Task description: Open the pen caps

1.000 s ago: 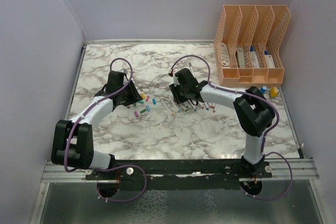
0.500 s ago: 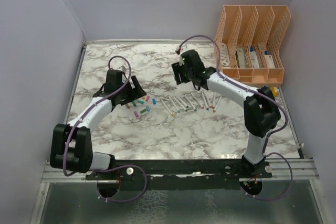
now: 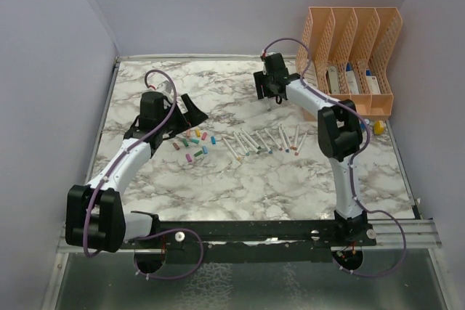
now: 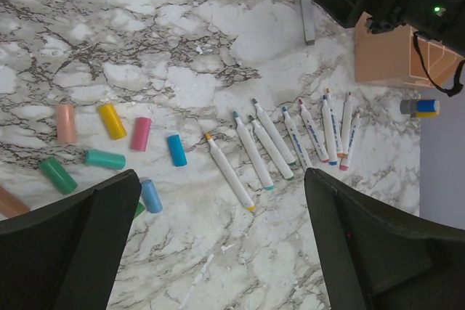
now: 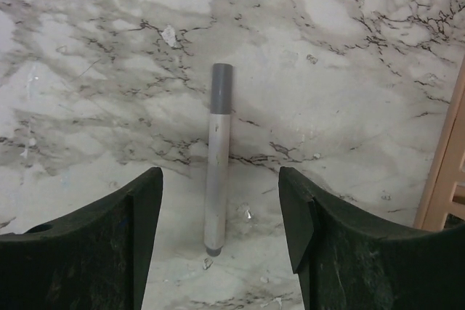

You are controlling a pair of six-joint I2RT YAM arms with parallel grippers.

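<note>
while the right arm hung over the row of pens a second ago, we now find it swung away to the far side of the desk, close to the peach file rack. the right fingers are spread wide, and a lone grey-capped pen lies flat on the marble between them, touching neither. the left arm has drawn back too; the left fingers stand wide apart above the desk and hold nothing. below them, the loose caps lie scattered in teal, pink, yellow, blue and peach. just beside them is the row of white pens, their coloured tips bare. we read this as most of the work being done, since every pen in that row looks uncapped. the grey-capped one, well apart from the rest, seems to be the pen left to open. we judge the next move to be for the right fingers to come down and close on its barrel. the left arm would then have to travel over to pull the cap. lying flat and thin, the pen may roll or slip as the fingers close.
</note>
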